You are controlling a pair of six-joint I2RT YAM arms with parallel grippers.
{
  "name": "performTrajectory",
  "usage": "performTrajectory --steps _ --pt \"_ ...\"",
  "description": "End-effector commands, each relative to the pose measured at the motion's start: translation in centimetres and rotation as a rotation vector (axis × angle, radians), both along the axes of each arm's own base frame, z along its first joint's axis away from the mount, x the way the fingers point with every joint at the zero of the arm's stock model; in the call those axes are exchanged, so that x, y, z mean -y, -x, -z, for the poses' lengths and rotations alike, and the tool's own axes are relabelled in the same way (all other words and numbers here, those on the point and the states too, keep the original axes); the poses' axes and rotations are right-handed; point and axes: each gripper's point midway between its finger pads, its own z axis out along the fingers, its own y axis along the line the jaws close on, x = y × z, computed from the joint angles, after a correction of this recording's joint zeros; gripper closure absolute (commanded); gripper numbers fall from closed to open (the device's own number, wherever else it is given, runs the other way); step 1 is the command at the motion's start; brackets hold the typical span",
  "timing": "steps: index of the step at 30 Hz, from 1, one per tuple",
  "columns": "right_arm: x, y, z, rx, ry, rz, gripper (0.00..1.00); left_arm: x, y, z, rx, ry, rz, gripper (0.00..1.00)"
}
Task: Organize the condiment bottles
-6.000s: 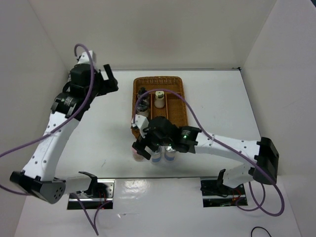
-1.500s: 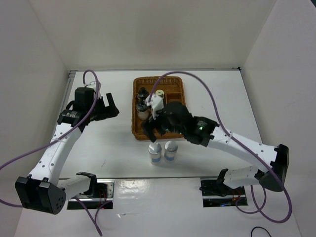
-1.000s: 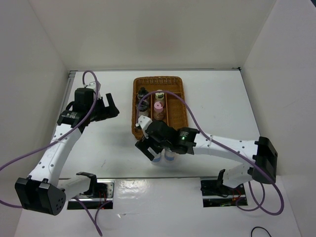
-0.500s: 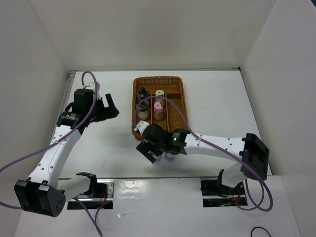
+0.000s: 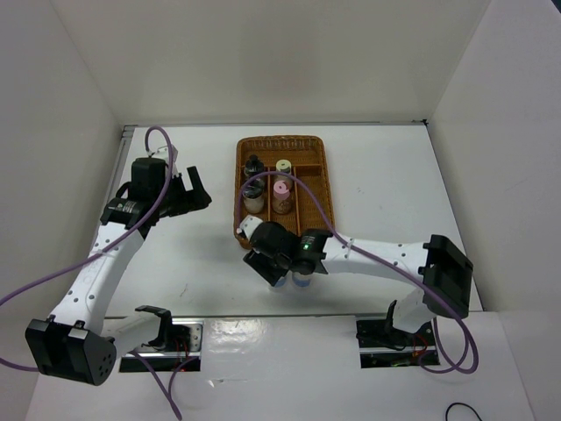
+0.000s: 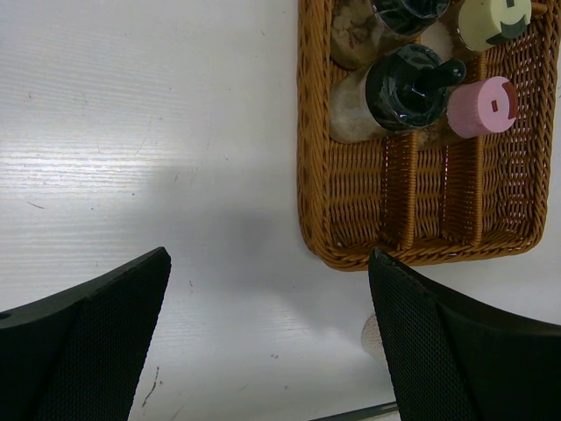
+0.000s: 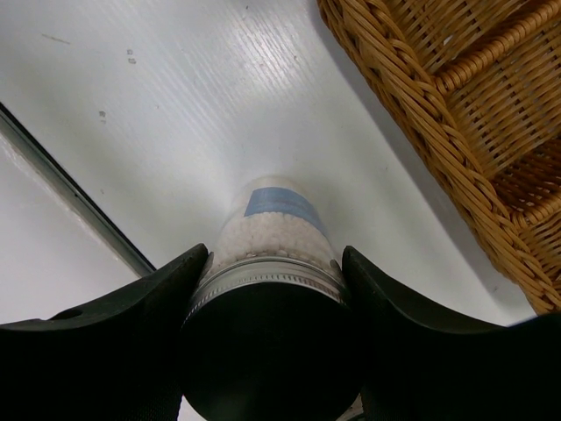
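Four of the six condiment bottles stood in the wicker tray (image 5: 280,139). The near black-capped bottle (image 5: 253,195) and the far black-capped bottle (image 5: 253,163) stood in its left lane. In the middle lane, the pink-capped bottle (image 5: 280,188) stood just in front of the yellow-green-capped bottle (image 5: 283,166).

Two more stood side by side on the tabletop (image 5: 394,193), just off the tray's near edge. We found the right fingers (image 7: 131,333) clasping the left silver-topped bottle (image 7: 272,219) at its collar, one on each side. It stood upright, long axis vertical, cap toward the wrist, showing a blue label and white grains. The right silver-topped bottle (image 5: 302,279) stood upright just beside it.

The left fingers (image 6: 88,333) were spread wide, grasping nothing, over the tabletop left of the tray. The tabletop was white and lightly scuffed, with white walls (image 5: 280,61) around it.
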Motion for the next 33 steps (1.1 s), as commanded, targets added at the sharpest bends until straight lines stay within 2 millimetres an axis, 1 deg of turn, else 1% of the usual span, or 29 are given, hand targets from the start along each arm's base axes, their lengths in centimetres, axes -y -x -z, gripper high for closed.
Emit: performTrajectory --steps 1,2,3,4,5,7,8,9,10,11,12,13,15,16,18,19,20,22,23,24,25,26,27,28,29,30,32,33 --pt "-0.7 -0.4 -2.4 0.026 -0.028 0.009 0.62 -0.4 -0.5 -0.6 0.041 -0.014 -0.008 0.01" --pt "-1.5 -0.7 -4.1 0.044 -0.071 0.010 0.62 -0.4 -0.5 -0.6 0.041 -0.014 -0.008 0.01" --pt "-1.3 -1.1 -5.8 0.074 -0.096 0.025 0.62 -0.4 -0.5 -0.6 0.041 -0.014 -0.008 0.01" --pt "-1.3 -1.2 -6.9 0.090 -0.113 0.032 0.62 -0.4 -0.6 -0.9 0.050 -0.013 -0.008 0.01" --pt "-1.8 -1.7 -9.1 0.117 -0.161 0.040 0.62 -0.4 -0.6 -0.9 0.050 -0.013 -0.008 0.01" --pt "-1.3 -2.1 -11.8 0.158 -0.199 0.063 0.62 -0.4 -0.6 -0.9 0.050 -0.013 -0.008 0.01" --pt "-1.6 -2.4 -13.9 0.184 -0.244 0.074 0.62 -0.4 -0.5 -1.2 0.059 -0.012 -0.008 0.01" --pt "-1.1 -2.9 -14.9 0.200 -0.256 0.093 0.62 -0.4 -0.5 -1.2 0.059 -0.012 -0.008 0.01" --pt "-0.4 -3.9 -17.0 0.237 -0.287 0.136 0.62 -0.4 -0.5 -1.2 0.059 -0.012 -0.008 0.01" --pt "0.2 -4.6 -17.9 0.261 -0.296 0.155 0.62 -0.4 -0.5 -1.2 0.059 -0.012 -0.008 0.01" --pt "0.9 -5.3 -18.3 0.273 -0.298 0.171 0.62 -0.4 -0.5 -1.2 0.059 -0.012 -0.008 0.01" --pt "2.3 -7.2 -19.3 0.299 -0.313 0.227 0.62 -0.3 -0.5 -1.2 0.058 -0.006 -0.001 0.01" --pt "4.3 -9.4 -20.5 0.335 -0.332 0.293 0.62 -0.3 -0.3 -1.1 0.049 -0.007 -0.001 0.01" --pt "6.3 -11.5 -20.9 0.359 -0.322 0.359 0.62 -0.3 -0.3 -1.7 0.067 -0.005 -0.001 0.01" --pt "8.2 -13.6 -22.3 0.397 -0.339 0.428 0.62 -0.3 -0.3 -1.7 0.067 -0.005 -0.001 0.01" --pt "9.2 -14.4 -22.7 0.415 -0.334 0.452 0.62 -0.3 -0.3 -1.7 0.067 -0.005 -0.001 0.01" --pt "10.6 -16.1 -22.9 0.439 -0.333 0.501 0.62 -0.3 -0.3 -1.7 0.067 -0.005 -0.001 0.01" --pt "11.9 -17.9 -23.6 0.466 -0.336 0.560 0.62 -0.3 -0.3 -1.7 0.067 -0.005 -0.001 0.01" --pt "13.4 -19.2 -23.3 0.473 -0.323 0.607 0.62 -0.3 -0.3 -1.7 0.067 -0.005 -0.001 0.01" --pt "13.6 -20.4 -23.3 0.482 -0.324 0.628 0.62 -0.3 -0.3 -1.7 0.067 -0.005 -0.001 0.01" --pt "14.7 -21.5 -23.4 0.494 -0.323 0.664 0.62 -0.3 -0.4 -1.5 0.058 -0.006 -0.001 0.01" --pt "14.4 -22.0 -23.0 0.492 -0.320 0.665 0.62 -0.2 -0.6 -1.6 0.069 -0.004 -0.001 0.01" --pt "14.6 -23.5 -22.3 0.491 -0.311 0.674 0.62 -0.2 -0.6 -1.6 0.069 -0.004 -0.001 0.01" --pt "14.6 -24.2 -22.2 0.494 -0.311 0.683 0.62 -0.5 -0.7 -1.6 0.069 -0.005 -0.010 0.01" --pt "14.4 -25.6 -21.3 0.497 -0.296 0.687 0.62 -0.5 -0.8 -1.3 0.058 -0.006 -0.010 0.01" --pt "14.1 -26.2 -20.7 0.494 -0.293 0.686 0.62 -0.5 -1.0 -1.5 0.067 -0.005 -0.010 0.01" --pt "13.8 -27.7 -20.4 0.510 -0.278 0.680 0.62 -0.5 -1.1 -1.2 0.056 -0.006 -0.010 0.01" --pt "13.1 -28.9 -18.9 0.498 -0.263 0.679 0.62 -0.5 -1.2 -0.8 0.044 -0.008 -0.010 0.01"
